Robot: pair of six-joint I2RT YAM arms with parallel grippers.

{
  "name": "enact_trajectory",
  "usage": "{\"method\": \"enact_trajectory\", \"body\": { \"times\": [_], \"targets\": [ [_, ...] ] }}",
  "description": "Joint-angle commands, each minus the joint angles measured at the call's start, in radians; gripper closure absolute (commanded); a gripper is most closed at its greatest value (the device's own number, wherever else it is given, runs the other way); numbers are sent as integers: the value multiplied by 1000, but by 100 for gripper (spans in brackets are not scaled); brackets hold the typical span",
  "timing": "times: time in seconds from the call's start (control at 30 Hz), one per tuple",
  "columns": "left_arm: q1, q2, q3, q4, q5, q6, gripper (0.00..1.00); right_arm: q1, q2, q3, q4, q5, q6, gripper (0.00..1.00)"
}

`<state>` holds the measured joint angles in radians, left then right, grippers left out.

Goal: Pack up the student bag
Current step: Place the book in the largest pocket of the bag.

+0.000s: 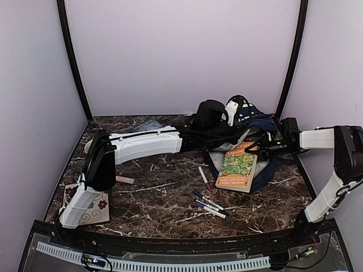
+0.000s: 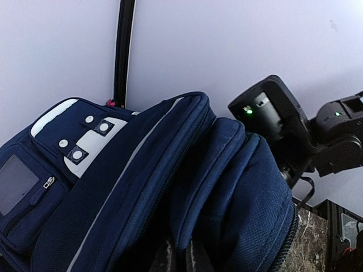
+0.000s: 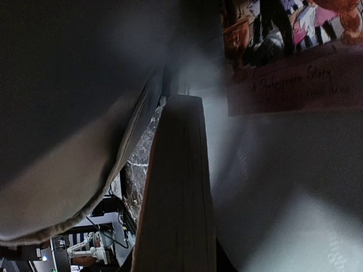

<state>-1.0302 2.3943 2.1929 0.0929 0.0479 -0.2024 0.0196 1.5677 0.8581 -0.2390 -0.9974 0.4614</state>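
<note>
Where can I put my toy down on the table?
The table is bare between the pink stick and the pens. Back right is crowded: the student bag and the book.

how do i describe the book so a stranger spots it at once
Find the navy bag at the far right of the table. The book sits at its mouth, on the near side. Only it has an orange and green cover; the pens nearby are thin and white.
</note>
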Motion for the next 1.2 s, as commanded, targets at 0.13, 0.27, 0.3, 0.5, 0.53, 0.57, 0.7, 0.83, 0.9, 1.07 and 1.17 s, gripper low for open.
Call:
{"method": "enact_trajectory", "body": {
  "times": [0.13,0.27,0.3,0.5,0.53,0.57,0.7,0.83,0.9,1.07,1.17],
  "targets": [
    [-33,-103,51,69,41,31,100,3,191,91,199,68,-50,100],
    [-33,-112,46,49,46,38,100,4,231,93,285,105,-39,100],
    [-33,-117,43,45,49,40,100,4,236,94,307,106,-25,100],
    [-33,-164,-45,65,34,44,100,2,236,72,434,147,37,99],
    [-33,-171,-59,71,32,42,100,2,244,76,433,147,45,94],
    [-33,-177,-69,73,33,43,100,2,250,82,426,148,45,91],
    [-33,-187,-87,74,40,41,100,1,230,93,364,173,16,79],
    [-33,-196,-95,58,32,48,100,1,175,114,200,227,-71,56],
    [-33,-203,-108,59,26,50,100,1,143,121,124,278,-135,49],
    [-31,-219,-140,77,15,44,100,1,120,150,-102,289,-306,36],
    [-30,-226,-153,84,11,40,100,1,58,124,-155,298,-376,34]
  ]
}}
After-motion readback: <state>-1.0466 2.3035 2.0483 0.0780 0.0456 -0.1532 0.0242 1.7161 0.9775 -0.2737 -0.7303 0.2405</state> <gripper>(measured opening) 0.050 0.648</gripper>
